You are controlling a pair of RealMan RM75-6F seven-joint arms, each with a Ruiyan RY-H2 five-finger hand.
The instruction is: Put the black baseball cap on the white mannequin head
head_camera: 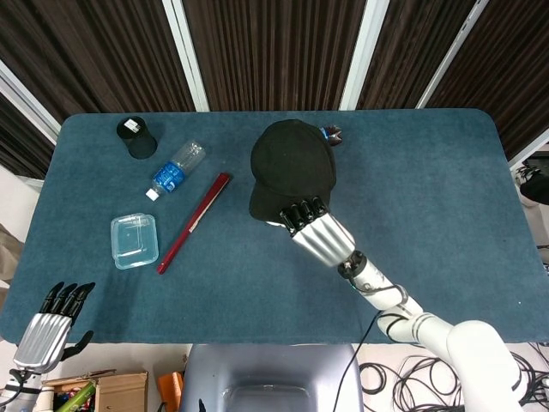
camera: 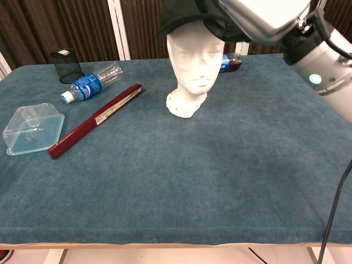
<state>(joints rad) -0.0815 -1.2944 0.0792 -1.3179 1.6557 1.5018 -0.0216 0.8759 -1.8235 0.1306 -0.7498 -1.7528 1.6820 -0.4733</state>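
Observation:
The black baseball cap (head_camera: 290, 167) sits over the top of the white mannequin head (camera: 196, 66), which stands upright mid-table. In the head view the cap hides nearly all of the mannequin. My right hand (head_camera: 316, 230) holds the cap's brim at the near side, fingers curled over its edge; in the chest view the right hand (camera: 258, 16) shows at the top, above the face. My left hand (head_camera: 51, 322) hangs off the table's near left corner, fingers apart, holding nothing.
A red folded fan (head_camera: 193, 222), a clear lidded box (head_camera: 135, 240), a water bottle (head_camera: 177, 168) and a black mesh cup (head_camera: 135, 136) lie left of the mannequin. A small dark bottle (camera: 231, 62) lies behind it.

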